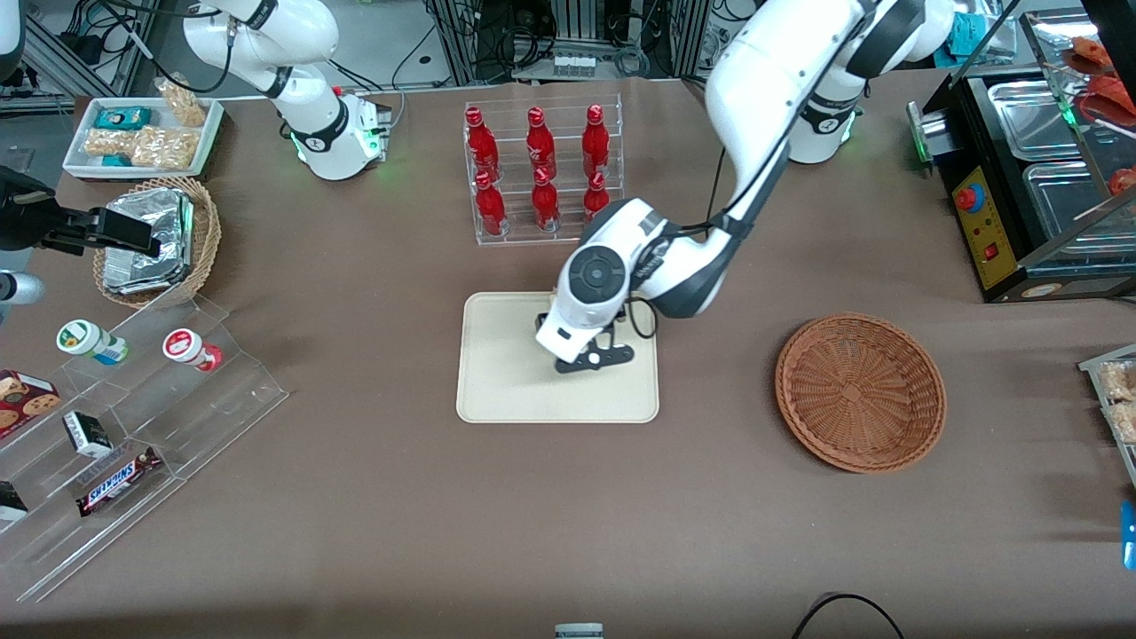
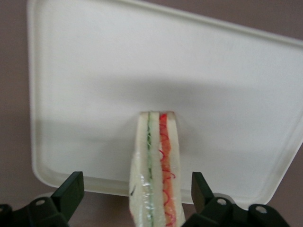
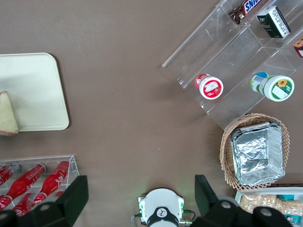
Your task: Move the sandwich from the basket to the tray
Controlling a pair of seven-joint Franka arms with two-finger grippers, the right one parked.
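The sandwich (image 2: 156, 165), a white bread wedge with green and red filling in clear wrap, stands on edge on the cream-beige tray (image 2: 94, 71). My left gripper (image 2: 135, 182) is open. Its black fingers (image 2: 71, 189) stand apart on either side of the sandwich, with a gap on each side. In the front view the gripper (image 1: 586, 355) is low over the middle of the tray (image 1: 506, 382) and hides the sandwich. The right wrist view shows the sandwich (image 3: 7, 116) at the tray's (image 3: 33, 90) edge nearest the bottles. The reddish-brown wicker basket (image 1: 859, 390) is empty, toward the working arm's end.
A clear rack of red bottles (image 1: 541, 173) stands just farther from the camera than the tray. Toward the parked arm's end are a tan basket with a foil packet (image 1: 151, 240), clear steps with snacks (image 1: 133, 399) and a white snack tray (image 1: 142, 133). A black food warmer (image 1: 1038, 177) stands at the working arm's end.
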